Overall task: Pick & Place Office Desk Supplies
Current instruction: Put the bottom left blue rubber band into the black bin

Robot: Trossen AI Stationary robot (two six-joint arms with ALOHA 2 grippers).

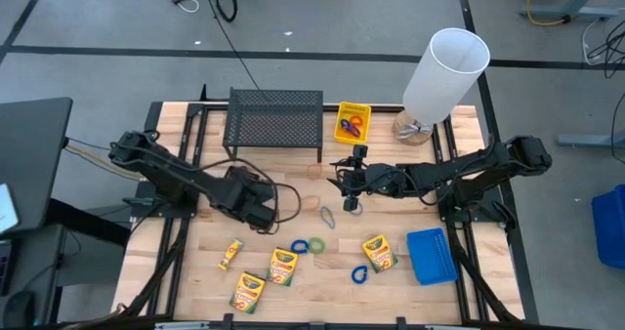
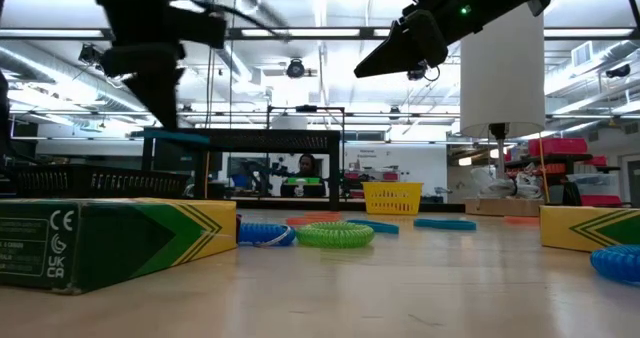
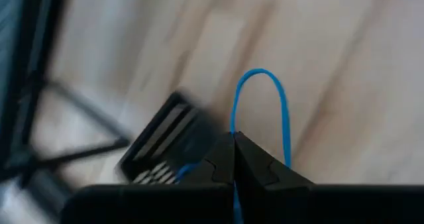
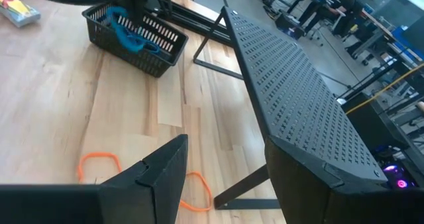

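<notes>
The left gripper (image 3: 233,159) is pinched tight on a thin blue loop (image 3: 260,105) just over the black bin (image 4: 136,42), which already holds blue loops near the table's left-centre. The right gripper (image 4: 225,177) hangs mid-table beside the wire-mesh rack (image 1: 274,123), fingers spread with nothing between them, above two orange loops (image 4: 99,166) on the wood. On the nearest crayon box (image 2: 110,243), only "CE" and "UKCA" marks can be read; other boxes, loops and the yellow bin (image 1: 353,122) and blue bin (image 1: 432,256) lie around.
</notes>
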